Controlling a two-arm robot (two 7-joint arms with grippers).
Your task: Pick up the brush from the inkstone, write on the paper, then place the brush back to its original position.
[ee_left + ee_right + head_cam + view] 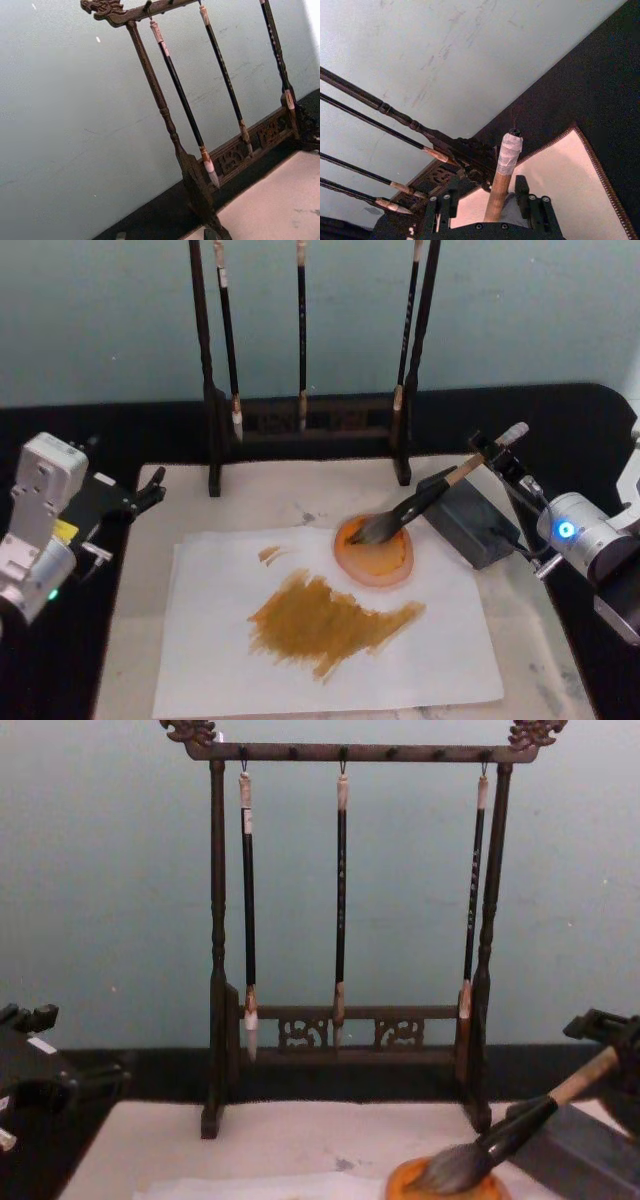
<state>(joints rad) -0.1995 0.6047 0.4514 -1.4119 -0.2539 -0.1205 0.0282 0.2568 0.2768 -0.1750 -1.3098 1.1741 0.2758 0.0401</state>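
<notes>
Writing is still to come, though brown strokes mark the paper (200,640): the brush (420,502) lies tip-down in the inkstone (375,565) at centre frame, and the next step is closing the right gripper (487,184), whose jaws stand apart around the handle, while the left gripper (145,495) sits parked at the left edge.

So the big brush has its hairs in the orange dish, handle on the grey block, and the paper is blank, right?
Not blank: the head view shows the paper with a broad brown stroke across it. The brush does sit hairs in the orange dish, handle on the grey block.
</notes>
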